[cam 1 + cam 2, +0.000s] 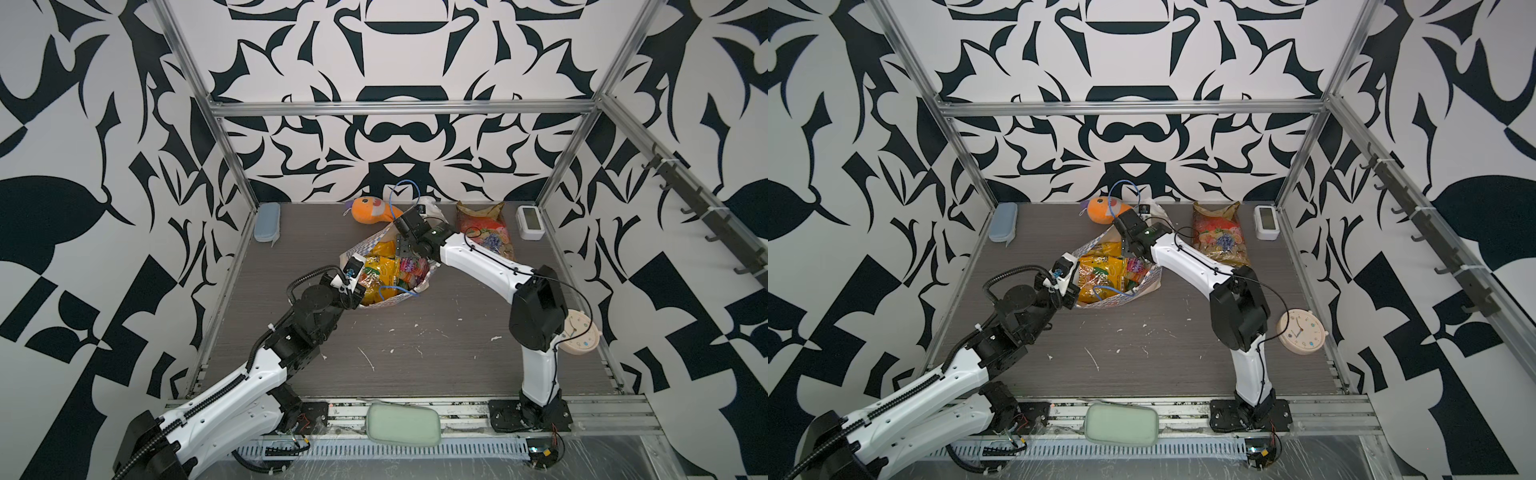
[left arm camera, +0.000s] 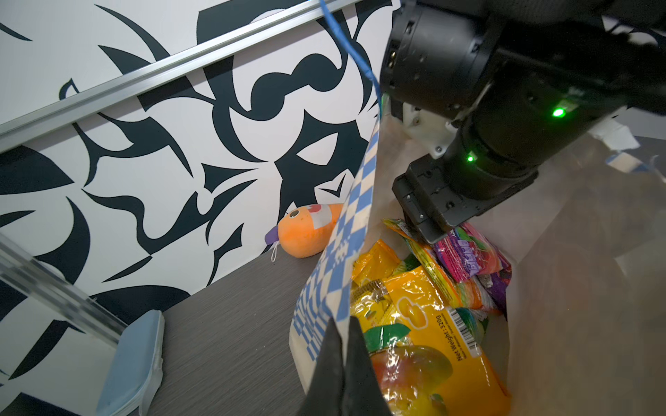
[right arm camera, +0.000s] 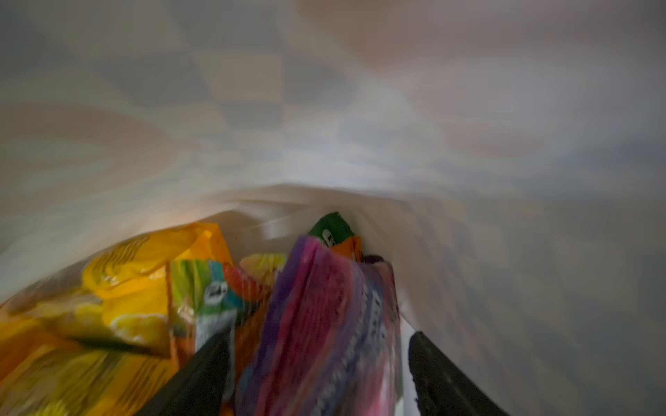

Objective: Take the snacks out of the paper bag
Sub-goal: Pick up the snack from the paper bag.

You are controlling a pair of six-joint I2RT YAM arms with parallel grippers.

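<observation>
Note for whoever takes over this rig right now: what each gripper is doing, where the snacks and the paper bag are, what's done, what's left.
Grippers: the left gripper is shut on the checkered rim of the paper bag. The right gripper is inside the bag, its jaws open either side of the purple-pink packet, not closed on it.
Done: the large fruit-print bag lies out on the table, at its far side.
Left: the purple-pink packet, the yellow-orange packets and other small ones are in the bag. Next, probably, close on the purple-pink packet and lift it out.
</observation>
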